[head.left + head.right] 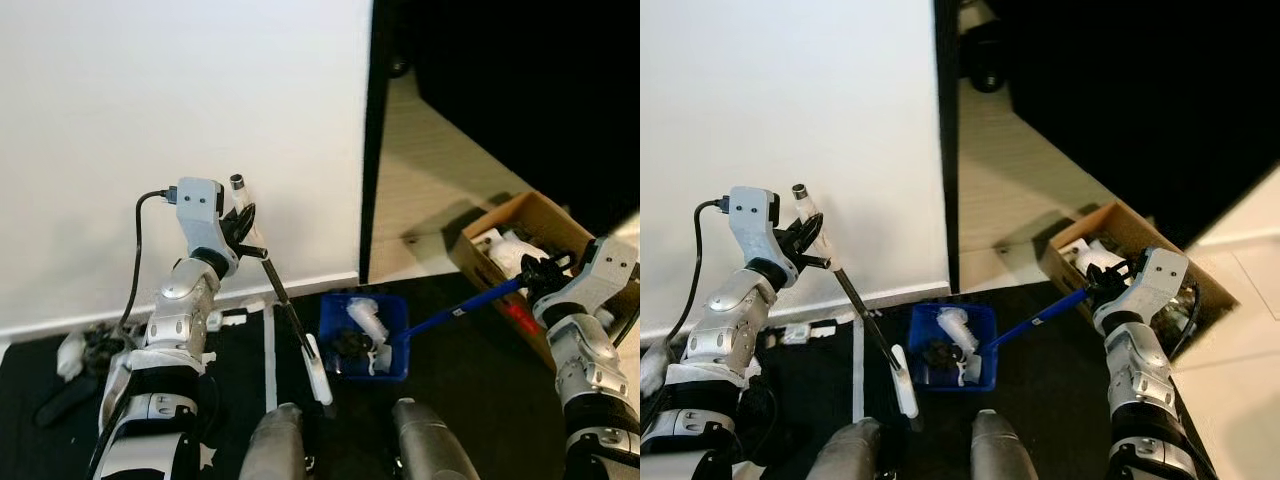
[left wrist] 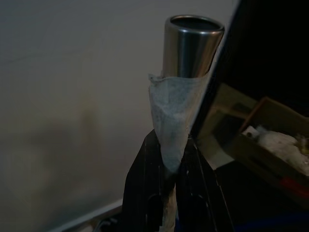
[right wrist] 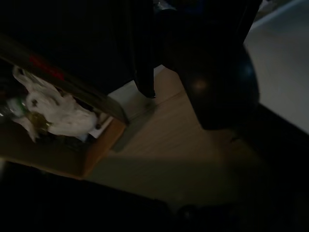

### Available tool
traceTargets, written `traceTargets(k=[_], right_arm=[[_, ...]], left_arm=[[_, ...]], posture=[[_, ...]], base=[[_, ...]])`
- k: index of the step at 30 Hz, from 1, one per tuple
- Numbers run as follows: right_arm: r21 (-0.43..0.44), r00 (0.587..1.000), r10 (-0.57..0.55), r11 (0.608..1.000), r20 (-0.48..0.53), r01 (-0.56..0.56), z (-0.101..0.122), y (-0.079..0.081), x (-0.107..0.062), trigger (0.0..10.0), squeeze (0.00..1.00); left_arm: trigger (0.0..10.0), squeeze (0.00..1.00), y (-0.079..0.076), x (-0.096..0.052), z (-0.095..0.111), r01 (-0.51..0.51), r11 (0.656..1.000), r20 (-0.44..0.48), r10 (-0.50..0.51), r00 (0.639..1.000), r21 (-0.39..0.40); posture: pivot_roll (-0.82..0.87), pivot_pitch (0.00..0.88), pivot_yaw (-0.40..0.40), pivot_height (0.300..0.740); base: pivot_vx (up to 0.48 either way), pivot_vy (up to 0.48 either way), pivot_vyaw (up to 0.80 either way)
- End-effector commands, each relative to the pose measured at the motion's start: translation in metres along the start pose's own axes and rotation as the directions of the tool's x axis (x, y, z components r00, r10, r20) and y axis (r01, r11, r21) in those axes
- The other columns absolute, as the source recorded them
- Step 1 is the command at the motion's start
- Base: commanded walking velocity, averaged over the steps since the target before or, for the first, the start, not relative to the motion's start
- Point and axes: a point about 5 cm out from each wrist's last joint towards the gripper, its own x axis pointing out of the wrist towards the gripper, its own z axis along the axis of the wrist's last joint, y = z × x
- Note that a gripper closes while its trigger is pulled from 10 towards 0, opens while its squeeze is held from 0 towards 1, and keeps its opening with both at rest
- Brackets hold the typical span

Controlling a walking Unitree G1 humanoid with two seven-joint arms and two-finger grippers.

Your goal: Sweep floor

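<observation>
Left eye view: you look down at a black mat, with a white wall behind it.
Far left: bits of rubbish (image 1: 92,345) lie by the wall, just past your left arm.
Left gripper (image 1: 243,232): it is up near the wall. Its black fingers are closed around the top of the broom handle (image 1: 283,298).
Left wrist view: the silver end of the handle, wrapped in white tape, sticks out past the fingers (image 2: 145,193).
Broom: the handle slants down and to the right from your left gripper. Its white head (image 1: 318,370) sits low on the mat, just left of the blue dustpan (image 1: 366,337).
Blue dustpan: it lies on the mat in the middle, between your two arms. White and dark rubbish is already inside it.
Dustpan handle (image 1: 470,305): this blue stick runs up and to the right, from the pan to your right gripper (image 1: 536,272).
Right gripper: its fingers look closed on the end of the blue stick, but it is dark there, so you cannot be sure.
Cardboard box (image 1: 530,222): it stands on the floor on the right, just behind your right gripper, with white things inside.
What matters next: the broom head is right beside the pan's left side, and the left arm is the one that steers it. The rubbish by the wall is well apart from the pan, off to the left, but I think you now turn right, towards the cardboard box, with the filled pan.
</observation>
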Motion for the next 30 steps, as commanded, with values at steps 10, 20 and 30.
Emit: traceTargets(k=[10, 20, 30], right_arm=[[0.028, 0.999, -0.018, 0.999, 0.034, 0.017, 0.0011, -0.0015, -0.0036, 10.0, 0.0], [0.02, 0.999, -0.016, 1.0, 0.035, 0.015, 0.0028, -0.002, -0.0038, 10.0, 0.0], [0.013, 0.999, -0.013, 1.0, 0.04, 0.012, 0.0072, -0.0026, -0.002, 10.0, 0.0]], left_arm=[[10.0, 0.0, -0.0022, 0.0017, -0.0012, 0.005, 1.0, 0.005, -0.005, 1.0, -0.017], [10.0, 0.0, -0.0058, 0.0022, -0.0025, 0.008, 1.0, 0.01, -0.008, 1.0, -0.025], [10.0, 0.0, -0.0051, 0.0008, -0.003, 0.0, 1.0, 0.019, 0.001, 1.0, -0.024]], posture=[[0.0, 0.044, 0.07, 0.74], [0.0, 0.048, 0.069, 0.74], [0.0, 0.048, 0.061, 0.74]], base=[[0.0, 0.0, -0.65], [0.0, 0.0, -0.75], [0.0, 0.0, -0.78]])
